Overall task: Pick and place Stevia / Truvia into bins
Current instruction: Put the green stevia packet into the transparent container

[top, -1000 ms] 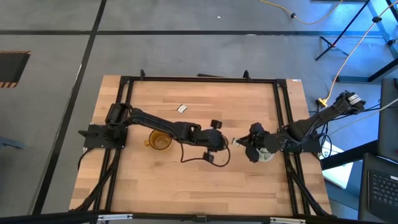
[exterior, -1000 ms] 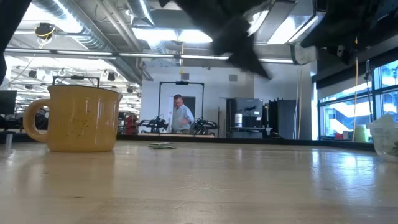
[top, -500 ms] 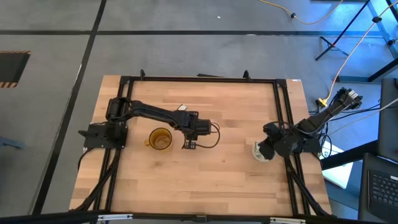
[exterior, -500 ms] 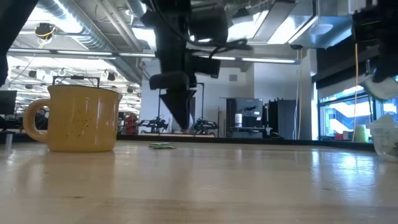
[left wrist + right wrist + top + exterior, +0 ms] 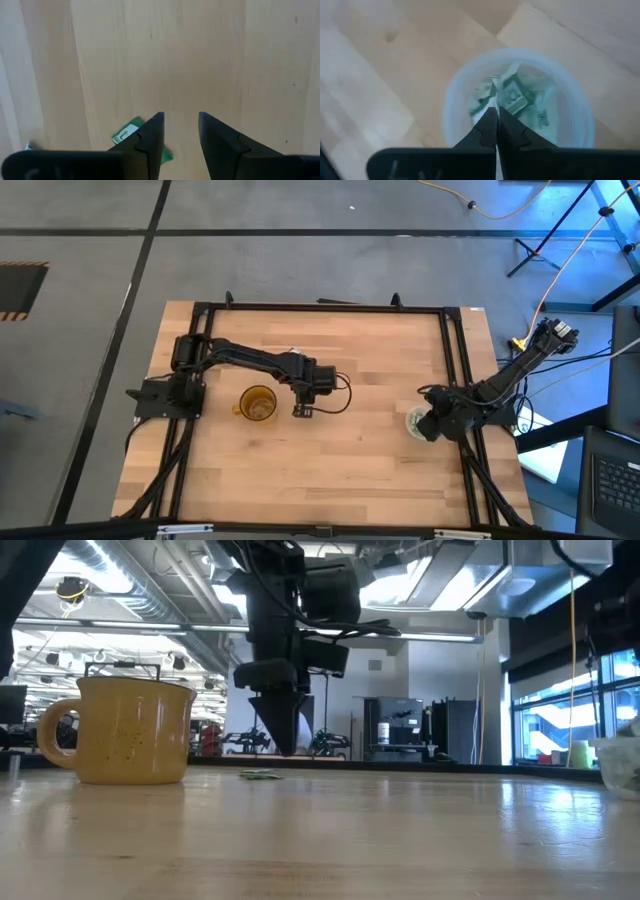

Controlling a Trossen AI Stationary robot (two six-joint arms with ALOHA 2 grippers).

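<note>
The left gripper (image 5: 180,145) is hanging with fingers parted over bare wood beside a green-and-white paper sachet (image 5: 131,134), its print unreadable. The opaque yellow mug (image 5: 257,404) is sitting nearby. At the table's right edge the right gripper (image 5: 496,127), fingers pressed together, is pointing into the clear plastic cup (image 5: 580,120) holding more sachets (image 5: 512,100).
</note>
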